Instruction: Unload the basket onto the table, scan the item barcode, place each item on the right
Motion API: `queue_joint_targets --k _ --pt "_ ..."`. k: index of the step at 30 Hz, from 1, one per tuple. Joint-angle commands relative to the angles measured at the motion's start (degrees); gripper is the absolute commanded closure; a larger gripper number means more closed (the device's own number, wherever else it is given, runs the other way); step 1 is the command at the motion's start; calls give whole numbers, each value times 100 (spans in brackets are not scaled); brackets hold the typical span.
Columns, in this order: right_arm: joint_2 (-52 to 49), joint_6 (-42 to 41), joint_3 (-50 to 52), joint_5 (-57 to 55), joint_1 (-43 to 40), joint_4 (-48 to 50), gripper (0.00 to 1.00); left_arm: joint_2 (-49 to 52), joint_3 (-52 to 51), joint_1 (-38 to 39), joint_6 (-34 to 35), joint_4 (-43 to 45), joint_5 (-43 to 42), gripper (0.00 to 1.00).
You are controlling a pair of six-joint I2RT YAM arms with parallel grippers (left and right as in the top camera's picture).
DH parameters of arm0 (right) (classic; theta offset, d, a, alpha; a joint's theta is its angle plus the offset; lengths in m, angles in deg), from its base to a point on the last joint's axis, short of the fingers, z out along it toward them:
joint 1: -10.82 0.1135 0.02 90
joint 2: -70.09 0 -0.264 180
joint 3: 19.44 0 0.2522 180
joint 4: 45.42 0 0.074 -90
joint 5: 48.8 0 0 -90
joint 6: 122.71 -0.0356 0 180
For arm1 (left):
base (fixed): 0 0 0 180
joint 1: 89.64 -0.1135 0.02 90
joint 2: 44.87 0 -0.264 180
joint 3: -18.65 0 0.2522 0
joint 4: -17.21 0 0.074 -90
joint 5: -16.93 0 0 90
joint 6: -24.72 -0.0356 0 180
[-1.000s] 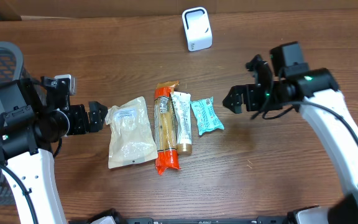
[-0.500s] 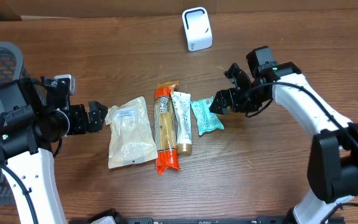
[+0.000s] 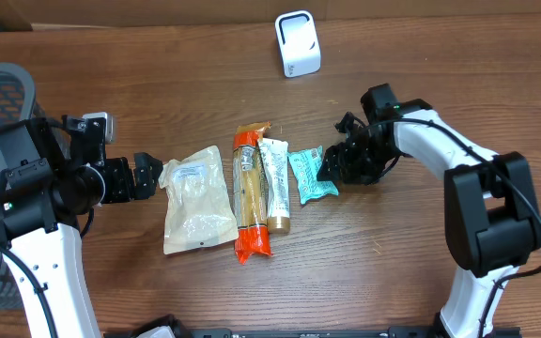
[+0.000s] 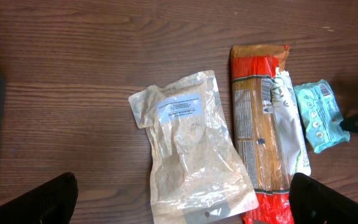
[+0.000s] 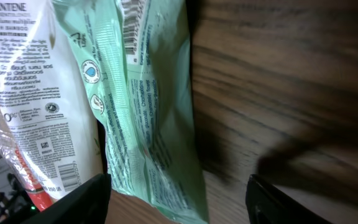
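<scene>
Right arm [image 3: 437, 143] reaches low from the right edge toward the middle of the bench; its jaws stand parted astride the mint-green packet [image 3: 311, 175], gripping nothing. The packet lies flat and crinkled, barcode [image 5: 132, 22] upward, just beside the Pantene tube [image 3: 273, 180]. Left arm [image 3: 40, 192], near the left edge: jaws wide, empty.

Crinkled mint-green packet [image 3: 311, 176], barcode side up, flat on table [image 3: 421, 244]
</scene>
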Motion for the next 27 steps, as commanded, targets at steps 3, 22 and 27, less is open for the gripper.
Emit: queue_joint_targets --k 3,22,27 --pt "-74 -210 31 116 291 15 47 37 -13 20 -153 20 -85 0" --pt "-72 1047 -949 -2017 -258 -1189 83 37 -13 20 -153 20 -85 0" --pt "-72 979 -2090 -492 -389 -1814 50 37 -13 20 -153 20 -85 1"
